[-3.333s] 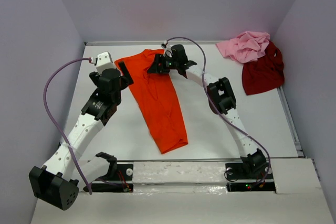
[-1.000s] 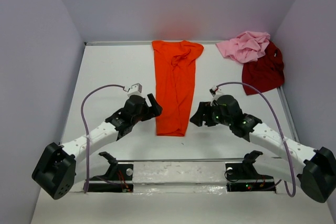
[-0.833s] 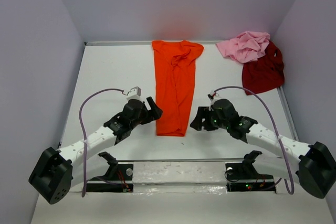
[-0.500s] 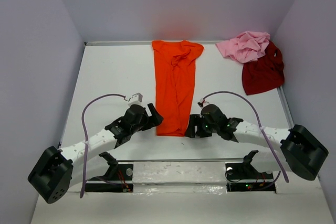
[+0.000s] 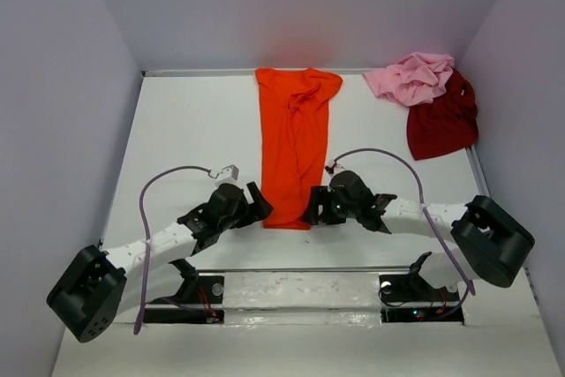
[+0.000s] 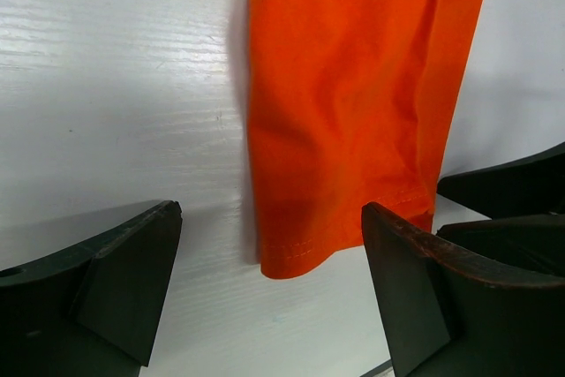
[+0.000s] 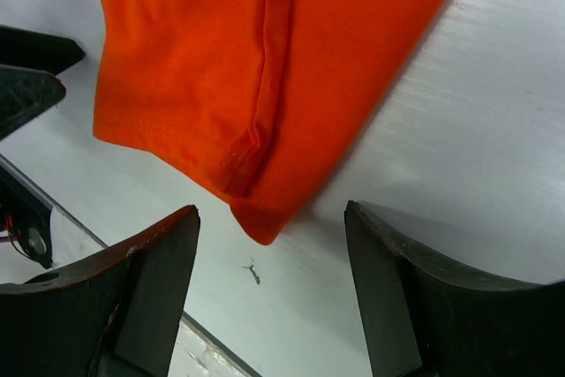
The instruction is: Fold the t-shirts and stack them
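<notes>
Orange t-shirt (image 5: 294, 143), folded into a long strip, runs down frame centre; dark red t-shirt (image 5: 441, 121) and pink t-shirt (image 5: 413, 77) lie bunched upper right. Left gripper (image 5: 259, 203) and right gripper (image 5: 315, 207), jaws apart, flank its bottom hem. The likely next move is to pinch both corners and fold upward.

white table (image 5: 190, 130), t-shirts (image 5: 440, 125) (orange one (image 5: 296, 143) flat)

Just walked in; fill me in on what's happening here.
Two robot arms are working on the orange t-shirt, folded into a long strip on the table. The left gripper and right gripper, both open, sit at its near hem corners, not gripping yet. The pink t-shirt and dark red t-shirt lie crumpled at the far right.
</notes>
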